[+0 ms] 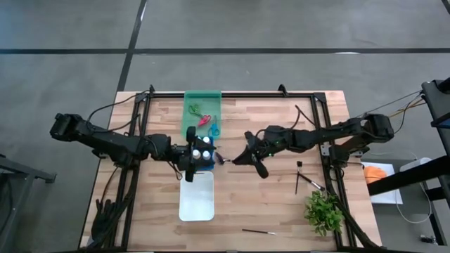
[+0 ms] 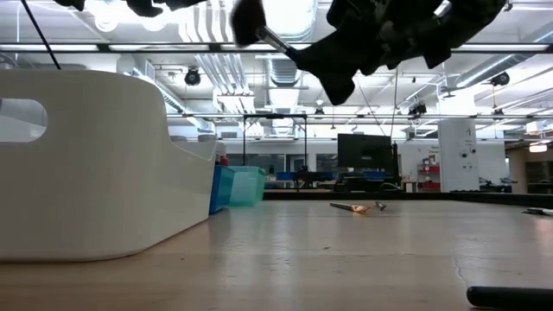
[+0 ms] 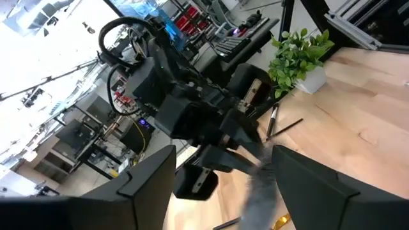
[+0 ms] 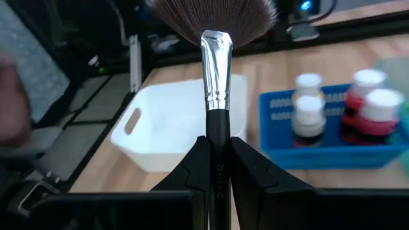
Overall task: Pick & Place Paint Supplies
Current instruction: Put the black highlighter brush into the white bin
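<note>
From above, my right gripper (image 1: 228,161) hung over mid-table, jaws pinched on a fan brush (image 1: 223,160) whose bristles pointed toward my left gripper (image 1: 199,156). My left one hovered over the blue tray (image 1: 205,163), jaws spread around those bristles. Paint bottles (image 1: 204,151) stood in that tray, the white tray (image 1: 197,196) lay just in front of it, and scissors (image 1: 204,120) rested in the green tray (image 1: 190,116) behind. More brushes (image 1: 301,180) lay near the plant (image 1: 323,211), and another brush (image 1: 259,230) sat near the front edge.

At table level, the white tray (image 2: 95,173) filled the left side (the blue tray (image 2: 221,188) just behind it), and the brush (image 2: 251,24) was held high above the table.

My left wrist showed the right arm facing me, the brush's bristles (image 3: 259,191) between my spread fingers (image 3: 147,182).

My right wrist showed my fingers (image 4: 252,169) pressed on the brush handle (image 4: 217,128), with the white tray (image 4: 172,124) and the bottles (image 4: 310,108) beyond.
</note>
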